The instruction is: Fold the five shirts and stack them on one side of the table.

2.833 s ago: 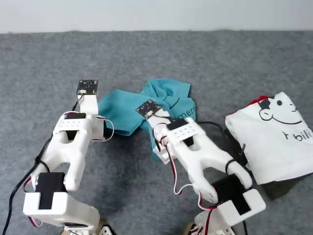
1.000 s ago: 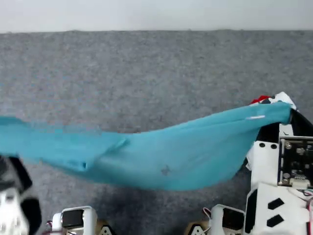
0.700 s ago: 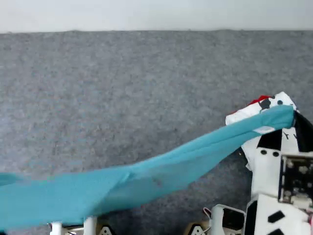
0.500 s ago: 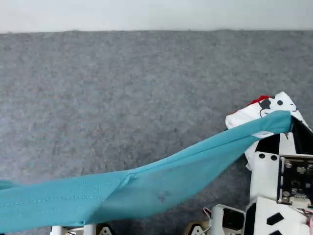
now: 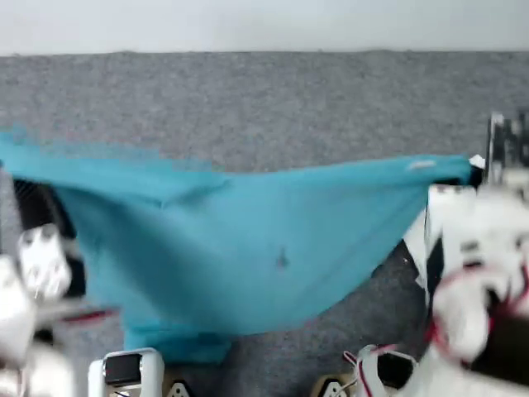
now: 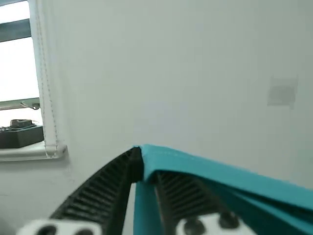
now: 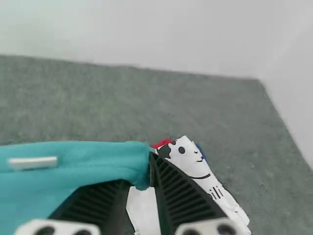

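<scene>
A teal shirt (image 5: 264, 240) hangs spread wide in the air above the grey table (image 5: 273, 107), stretched between both arms. In the left wrist view my left gripper (image 6: 138, 152) is shut on one top corner of the teal shirt (image 6: 220, 176), raised against the white wall. My right gripper (image 7: 146, 156) is shut on the other top corner of the teal shirt (image 7: 73, 161), at the right end (image 5: 473, 169) in the high view. Below it lies a folded white shirt (image 7: 195, 161) with a cartoon print, a red garment edge under it.
The arm bases (image 5: 124, 372) stand at the table's near edge. A white wall (image 5: 248, 25) runs along the far edge. The hanging teal cloth covers the near middle of the table; the far half is bare grey mat.
The left end of the teal shirt has risen from low at the near left to high, so the cloth now hangs flat and wide. Both arms have shifted, and the right end has moved slightly up.
</scene>
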### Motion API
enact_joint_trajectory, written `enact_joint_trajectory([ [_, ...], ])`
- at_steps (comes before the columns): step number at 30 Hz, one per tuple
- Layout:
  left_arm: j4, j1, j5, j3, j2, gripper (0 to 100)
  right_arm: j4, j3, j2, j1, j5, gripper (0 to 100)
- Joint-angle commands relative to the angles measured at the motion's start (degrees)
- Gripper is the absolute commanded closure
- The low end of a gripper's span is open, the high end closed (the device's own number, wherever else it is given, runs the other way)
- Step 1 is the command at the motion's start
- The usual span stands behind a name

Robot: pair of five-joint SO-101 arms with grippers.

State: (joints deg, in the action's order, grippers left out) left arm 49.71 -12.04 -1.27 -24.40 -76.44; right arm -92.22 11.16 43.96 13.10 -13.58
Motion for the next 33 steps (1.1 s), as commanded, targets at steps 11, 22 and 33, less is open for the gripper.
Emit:
enact_joint_trajectory([
  [11,-43.6,-0.3,-0.5,-39.4,4.4,99,16.2,-0.1,-31.3,-10.4,0.9,98.8],
  [22,-42.7,-0.3,-4.7,-22.3,28.8,98,23.8,4.7,-40.0,-11.0,1.0,98.8],
  [33,-16.1,-2.8,-4.7,16.7,59.9,98,24.3,16.3,-51.5,-11.4,3.0,98.9],
])
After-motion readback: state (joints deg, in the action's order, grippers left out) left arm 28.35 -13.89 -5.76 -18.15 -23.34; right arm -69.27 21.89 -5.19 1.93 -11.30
